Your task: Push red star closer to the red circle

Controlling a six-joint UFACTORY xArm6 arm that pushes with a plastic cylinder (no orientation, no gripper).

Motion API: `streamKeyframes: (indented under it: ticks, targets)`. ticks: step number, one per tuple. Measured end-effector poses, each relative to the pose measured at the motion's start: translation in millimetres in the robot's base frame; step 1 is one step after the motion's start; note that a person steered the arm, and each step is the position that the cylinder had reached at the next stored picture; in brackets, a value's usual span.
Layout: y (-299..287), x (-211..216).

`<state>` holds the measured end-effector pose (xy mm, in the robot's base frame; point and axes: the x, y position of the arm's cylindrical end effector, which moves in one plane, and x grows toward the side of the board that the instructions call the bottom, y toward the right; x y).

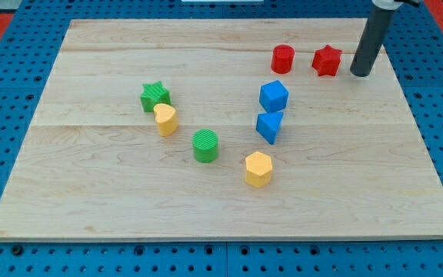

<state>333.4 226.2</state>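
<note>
The red star (327, 61) lies near the view's top right on the wooden board (91, 185). The red circle (283, 58) stands just to its left, with a small gap between them. My tip (360, 74) rests on the board just right of the red star, close to it but apart from it. The dark rod rises from the tip toward the view's top edge.
A blue cube-like block (274, 96) and a blue triangle (269, 126) lie below the red circle. A yellow hexagon (258, 168), a green circle (205, 145), a yellow heart (165, 119) and a green star (154, 96) lie toward the middle and left.
</note>
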Motion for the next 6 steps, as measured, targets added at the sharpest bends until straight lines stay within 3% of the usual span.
streamKeyframes:
  ticks: [2,3,4,5,6]
  targets:
    - [0.9,1.6]
    - [51.6,-2.8]
    - [54.0,-23.8]
    - [12.6,-37.2]
    - [-64.3,-40.4]
